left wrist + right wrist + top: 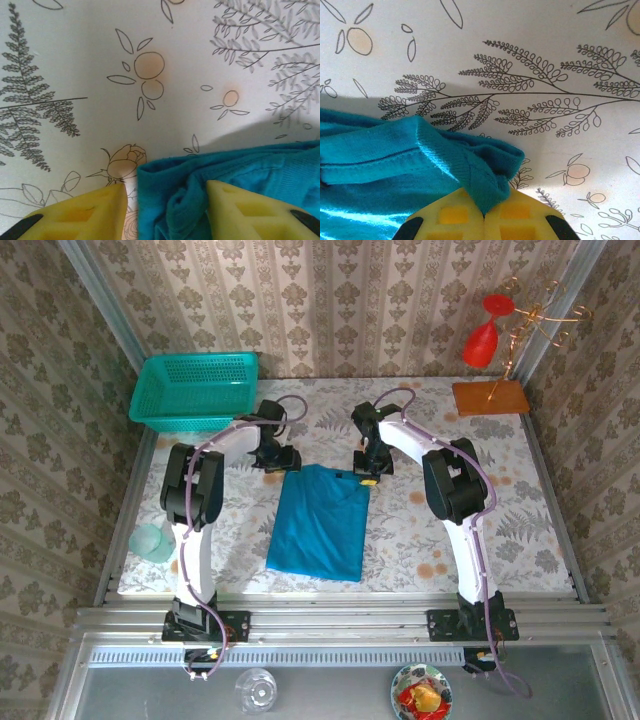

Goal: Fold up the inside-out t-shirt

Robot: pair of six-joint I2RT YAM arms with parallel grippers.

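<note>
Your left pincer (166, 194) stands part open, its yellow fingers (90, 215) either side of a bunched corner of the inside-out t-shirt (320, 522), clamping nothing. Your right pincer (484, 214) is closed tight on a fold of the ribbed edge. The shirt lies flat mid-table (520, 530), between the arms. Pull with the right alone and, I judge, the far edge will skew and drag the fold open. The mesh basket (195, 390) sits just behind the left arm, and a pale cup (152, 541) stands at the table's left edge, both apart from the cloth.
</note>
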